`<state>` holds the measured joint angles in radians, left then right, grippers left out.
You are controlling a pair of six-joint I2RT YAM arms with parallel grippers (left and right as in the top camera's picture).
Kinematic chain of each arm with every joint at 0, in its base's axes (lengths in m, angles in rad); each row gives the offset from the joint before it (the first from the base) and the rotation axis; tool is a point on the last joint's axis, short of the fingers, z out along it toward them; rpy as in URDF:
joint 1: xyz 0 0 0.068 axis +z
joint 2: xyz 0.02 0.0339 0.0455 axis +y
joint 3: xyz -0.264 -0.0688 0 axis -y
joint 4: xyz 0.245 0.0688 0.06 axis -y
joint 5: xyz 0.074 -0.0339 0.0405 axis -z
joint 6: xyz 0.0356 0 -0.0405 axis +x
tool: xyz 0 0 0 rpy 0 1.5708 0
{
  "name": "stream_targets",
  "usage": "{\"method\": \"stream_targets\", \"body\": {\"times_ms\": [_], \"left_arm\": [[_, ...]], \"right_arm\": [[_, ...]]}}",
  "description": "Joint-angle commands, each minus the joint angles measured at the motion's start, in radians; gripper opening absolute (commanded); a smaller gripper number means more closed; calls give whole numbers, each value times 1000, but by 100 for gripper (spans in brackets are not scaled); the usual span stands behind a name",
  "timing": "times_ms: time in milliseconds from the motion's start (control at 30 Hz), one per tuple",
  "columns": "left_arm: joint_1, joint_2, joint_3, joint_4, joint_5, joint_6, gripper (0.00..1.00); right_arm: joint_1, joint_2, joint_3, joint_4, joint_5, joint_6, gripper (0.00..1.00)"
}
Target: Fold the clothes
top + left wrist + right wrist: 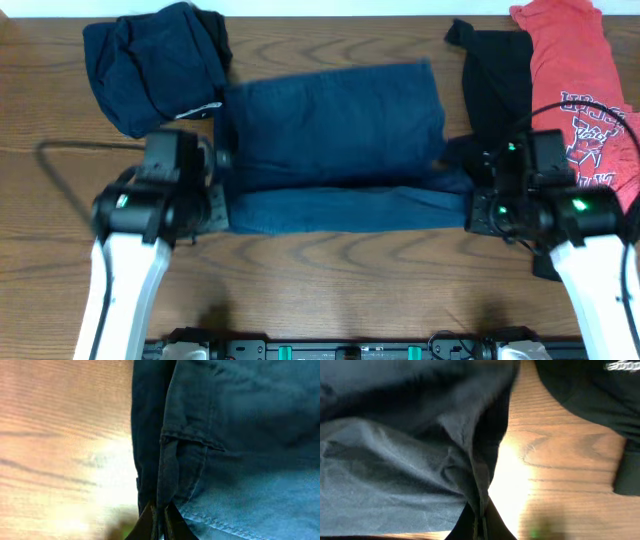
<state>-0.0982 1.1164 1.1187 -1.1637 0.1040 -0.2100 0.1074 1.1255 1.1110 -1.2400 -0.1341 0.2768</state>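
On the table (pixel 330 290), your left gripper (pixel 159 512) and right gripper (pixel 482 521) each pinched an end of the blue shorts (pixel 340 130).

Navy denim shorts (pixel 335 140) hang lifted between the jaws, one end pinched in the left gripper (pixel 158 519), the other in the right gripper (pixel 481 522). Dark navy pieces (pixel 150 65) bunch beyond the left jaws. The black tee (pixel 500 70) and red tee (pixel 580 90) lie beyond the right jaws.

Denim shorts (pixel 240 450) edge, apparently within closed left end effector (pixel 159 516)
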Motion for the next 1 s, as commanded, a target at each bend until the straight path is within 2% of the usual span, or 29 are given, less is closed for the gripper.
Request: {"method": "stream_targets", "body": {"times_ms": [0,233,433,667,967], "left_arm": [[7,-100,0,-28,40,-32,6],[7,-236,0,-97,45,-66,6],[7,-232,0,-39,40,-65,6],[7,-101,0,124,5,-65,6],[8,171,0,270,-128,-66,6]], "right_arm": [[-18,-53,37,-36,48,-20,1],[-17,-158,78,-124,48,-31,1],[-16,-163,74,13,50,-43,1],[-16,8,65,229,52,-56,1],[-14,323,65,492,17,-110,1]]}}
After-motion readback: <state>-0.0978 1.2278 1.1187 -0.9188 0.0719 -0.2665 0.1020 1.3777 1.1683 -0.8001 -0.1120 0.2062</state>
